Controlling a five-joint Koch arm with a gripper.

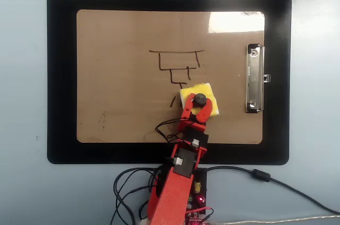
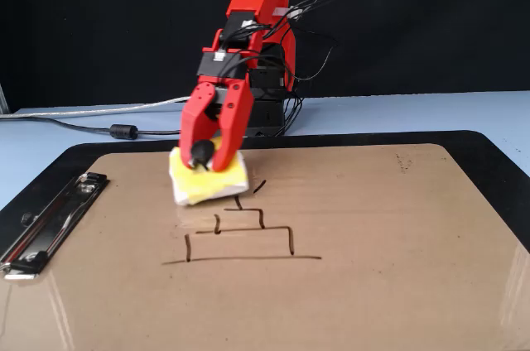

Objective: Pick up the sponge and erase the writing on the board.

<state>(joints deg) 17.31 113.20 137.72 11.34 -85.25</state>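
Open room: the board (image 1: 117,76) lies bare left of the writing (image 1: 178,66) in the overhead view.
Obstacle: metal clip (image 1: 255,79) at the right edge.
Behind the arm: cables (image 1: 133,182) on the worktop (image 1: 24,182).

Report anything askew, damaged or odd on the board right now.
Nothing looks damaged or spilled. The sponge, held by its knob in the gripper, sits rotated against the board's edges. Faint dark smudges mark the board's lower left in the overhead view.
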